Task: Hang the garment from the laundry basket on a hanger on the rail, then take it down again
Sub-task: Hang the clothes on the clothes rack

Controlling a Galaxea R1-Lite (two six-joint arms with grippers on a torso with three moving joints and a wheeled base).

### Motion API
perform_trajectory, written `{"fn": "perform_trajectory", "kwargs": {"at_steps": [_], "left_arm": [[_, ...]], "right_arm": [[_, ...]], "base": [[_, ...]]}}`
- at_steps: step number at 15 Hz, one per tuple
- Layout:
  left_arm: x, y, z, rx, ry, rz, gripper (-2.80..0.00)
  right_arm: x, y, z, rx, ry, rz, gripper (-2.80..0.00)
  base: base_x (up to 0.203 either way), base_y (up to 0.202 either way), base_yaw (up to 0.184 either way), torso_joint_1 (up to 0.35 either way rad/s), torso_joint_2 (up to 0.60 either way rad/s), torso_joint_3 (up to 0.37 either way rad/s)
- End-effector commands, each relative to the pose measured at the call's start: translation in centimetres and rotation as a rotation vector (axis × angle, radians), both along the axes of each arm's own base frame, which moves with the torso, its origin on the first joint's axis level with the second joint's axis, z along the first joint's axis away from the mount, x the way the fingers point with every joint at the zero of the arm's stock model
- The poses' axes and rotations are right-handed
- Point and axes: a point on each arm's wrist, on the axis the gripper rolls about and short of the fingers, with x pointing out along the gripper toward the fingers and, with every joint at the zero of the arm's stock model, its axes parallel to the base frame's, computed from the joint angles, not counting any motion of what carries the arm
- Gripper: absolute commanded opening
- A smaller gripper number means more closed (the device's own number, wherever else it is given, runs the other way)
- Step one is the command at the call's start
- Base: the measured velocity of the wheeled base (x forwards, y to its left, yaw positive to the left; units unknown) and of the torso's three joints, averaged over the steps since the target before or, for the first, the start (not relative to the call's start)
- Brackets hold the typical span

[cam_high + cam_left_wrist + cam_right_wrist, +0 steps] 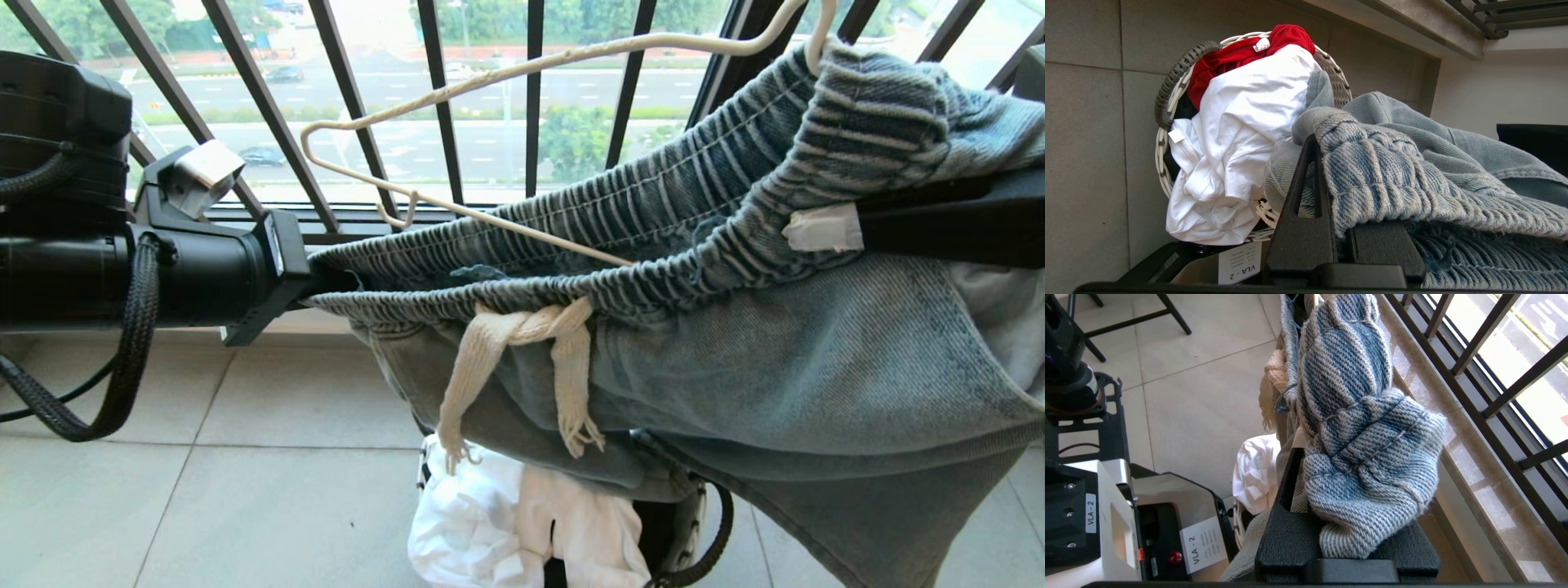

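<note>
Left gripper (314, 282) at left-centre of the head view, clamped on the left end of the ribbed waistband of the garment (735, 351); fingers (1306, 212) closed over folded elastic in the left wrist view. Right gripper (824, 229) at right-centre, pinched on the opposite end of the waistband, a bunched roll of ribbing spilling over its fingers (1290, 522) in the right wrist view. Waistband stretched between both grips and held open, sloping up toward the upper right of the frame. Cream drawstring (522, 359) dangling from the front centre.

Hanger (522, 65) across the upper middle of the head view: one shoulder bend at upper left, lower wire running down into the open waistband, neck leaving the frame at top right. Rail not in view. Laundry basket (694, 523) at bottom centre on the floor tiles (204, 490), directly below the garment, holding a white cloth (506, 523); a red cloth (1237, 57) also visible in it from the left wrist view. Black window railing (535, 98) behind.

Judged step: seating the waistband over the hanger. To do it well: keep tension even between both grips so the elastic stays open, feed the free left shoulder of the hanger inside, avoid snagging the wire's notch hook, release only once both shoulders carry fabric.
</note>
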Motion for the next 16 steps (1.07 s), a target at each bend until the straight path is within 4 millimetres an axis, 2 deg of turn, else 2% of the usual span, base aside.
{"fn": "perform_trajectory", "kwargs": {"at_steps": [1, 4, 10, 14, 16], "left_arm": [[-0.9, 0.6, 1.2, -0.012, -0.034, 0.013, -2.8], [-0.6, 1.2, 1.2, -0.011, -0.035, 0.04, -2.8], [-0.8, 2.1, 2.1, -0.018, -0.068, 0.078, -2.8], [-1.3, 2.5, 2.7, -0.024, -0.095, 0.093, -2.8], [-2.3, 2.7, 3.6, -0.032, -0.129, 0.091, -2.8]], "right_arm": [[0.0, 0.0, -0.5, -0.015, 0.012, 0.003, -2.8], [-0.4, -0.3, -0.9, -0.021, 0.022, 0.023, -2.8], [0.3, 0.3, -2.6, -0.069, 0.065, 0.027, -2.8], [1.8, 1.6, -4.5, -0.13, 0.12, 0.042, -2.8], [2.9, 2.4, -5.5, -0.163, 0.147, 0.047, -2.8]], "base": [[0.0, 0.0, 0.0, 0.0, 0.0, 0.0], [0.0, 0.0, 0.0, 0.0, 0.0, 0.0], [0.0, 0.0, 0.0, 0.0, 0.0, 0.0], [0.0, 0.0, 0.0, 0.0, 0.0, 0.0], [0.0, 0.0, 0.0, 0.0, 0.0, 0.0]]}}
